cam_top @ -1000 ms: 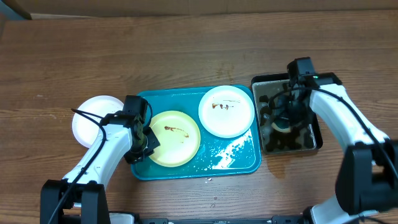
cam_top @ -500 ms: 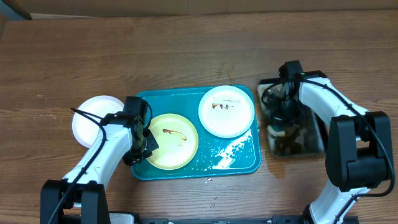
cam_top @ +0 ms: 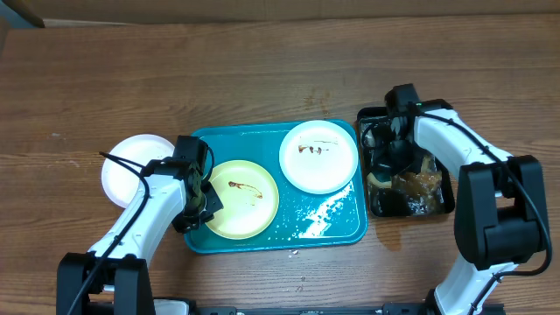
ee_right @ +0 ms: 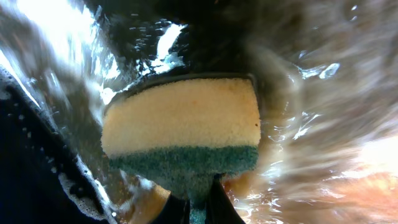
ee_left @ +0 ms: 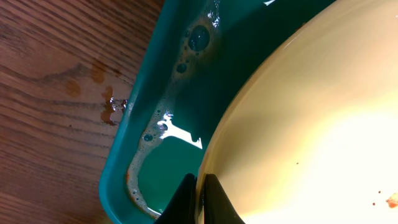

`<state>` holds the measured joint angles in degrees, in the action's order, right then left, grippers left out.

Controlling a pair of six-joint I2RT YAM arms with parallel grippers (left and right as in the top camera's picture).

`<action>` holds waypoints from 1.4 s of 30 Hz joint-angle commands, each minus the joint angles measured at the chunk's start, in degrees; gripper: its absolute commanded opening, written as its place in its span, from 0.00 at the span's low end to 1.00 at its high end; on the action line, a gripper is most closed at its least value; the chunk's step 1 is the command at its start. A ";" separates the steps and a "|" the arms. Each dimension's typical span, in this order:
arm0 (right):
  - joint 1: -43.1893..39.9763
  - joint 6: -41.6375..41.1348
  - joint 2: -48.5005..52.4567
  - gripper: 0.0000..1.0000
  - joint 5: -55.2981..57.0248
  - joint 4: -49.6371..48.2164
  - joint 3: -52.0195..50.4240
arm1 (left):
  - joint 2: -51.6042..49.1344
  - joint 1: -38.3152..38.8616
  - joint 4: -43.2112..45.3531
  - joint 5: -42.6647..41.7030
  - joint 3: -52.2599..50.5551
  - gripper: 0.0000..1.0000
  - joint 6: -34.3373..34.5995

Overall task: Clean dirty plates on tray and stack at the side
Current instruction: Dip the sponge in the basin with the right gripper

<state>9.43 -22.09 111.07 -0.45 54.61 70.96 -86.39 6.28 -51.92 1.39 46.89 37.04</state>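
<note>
The left end effector point(ee_left: 199, 194), closed on the wet rim of the pale yellow plate point(cam_top: 248, 199) in the teal tray point(cam_top: 339, 229) near the worktop's front edge, may slip; the right end effector point(ee_right: 199, 208) clamps a soaked sponge point(ee_right: 180, 124).

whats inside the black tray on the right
Water and a yellow-and-green sponge, pinched by the right fingers. The black tray bottom is hidden by murky, glaring water and the arm.

text: none readable | labels: none | brands: none | numbers: none | signs: none
</note>
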 commanded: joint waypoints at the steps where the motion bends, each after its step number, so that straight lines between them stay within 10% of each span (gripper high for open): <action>1: -0.11 -2.75 3.56 0.04 4.59 1.07 -2.36 | -0.48 -0.26 -0.33 2.01 0.61 0.04 -1.07; 42: -0.11 4.07 -13.14 0.04 -7.28 5.16 0.33 | -0.48 -0.22 4.02 -1.77 0.61 0.04 -10.38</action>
<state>9.45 -18.96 98.63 -6.28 59.99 71.02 -86.39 6.28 -48.29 0.89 46.89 29.32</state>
